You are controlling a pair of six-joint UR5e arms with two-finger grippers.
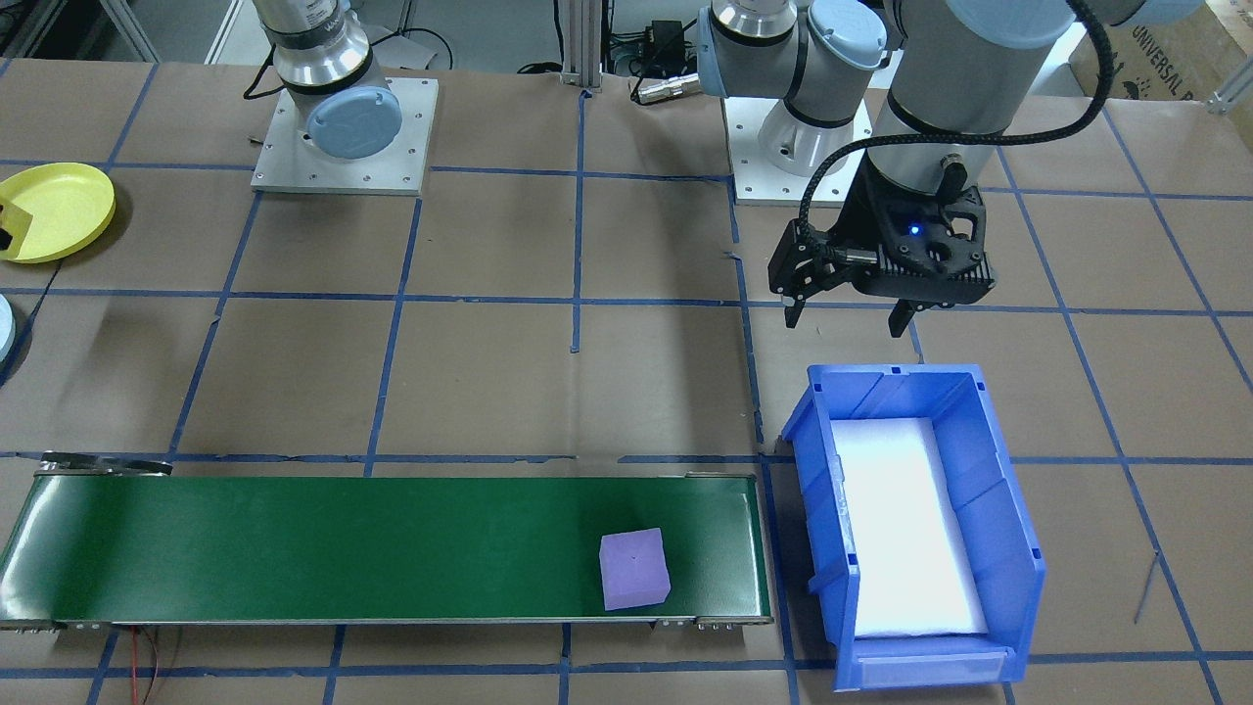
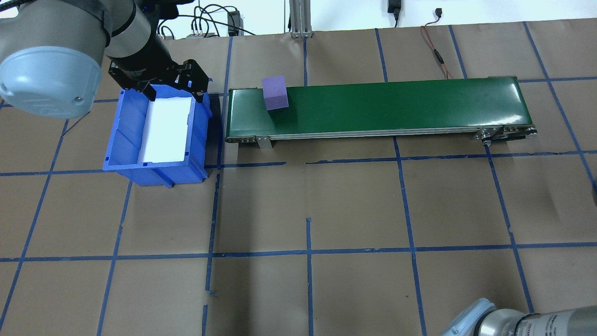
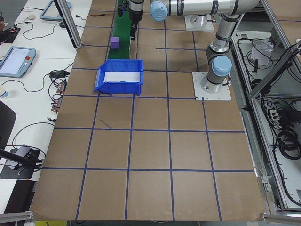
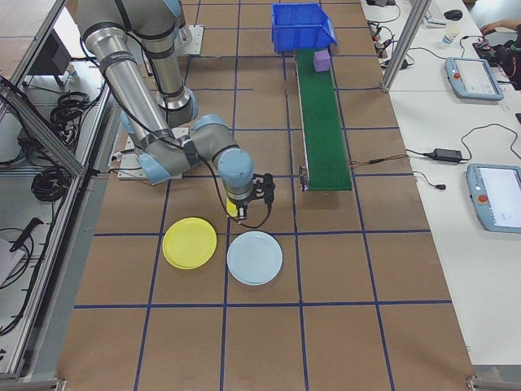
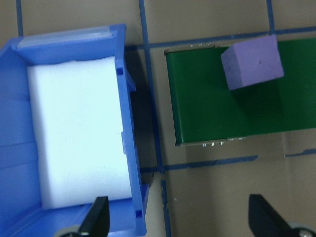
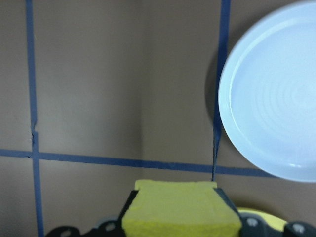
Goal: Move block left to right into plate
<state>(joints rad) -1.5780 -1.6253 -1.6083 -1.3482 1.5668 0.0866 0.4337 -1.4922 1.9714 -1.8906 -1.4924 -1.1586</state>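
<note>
The yellow plate (image 4: 190,243) lies on the table's right part, its rim also in the front view (image 1: 59,211). My right gripper (image 6: 180,231) is shut on a yellow block (image 6: 180,210), held well above the table beside the plate's rim (image 6: 256,213). A purple block (image 1: 634,569) rests on the green conveyor belt (image 1: 343,548) near its left end, upright (image 2: 275,93). My left gripper (image 1: 847,318) hangs open and empty over the near end of the blue bin (image 1: 989,548), and the purple block (image 5: 252,61) shows ahead of it.
A light blue plate (image 4: 255,257) lies next to the yellow one, close to the held block (image 6: 276,98). The blue bin (image 2: 126,121) has white foam on its floor. Blue tape lines grid the brown table.
</note>
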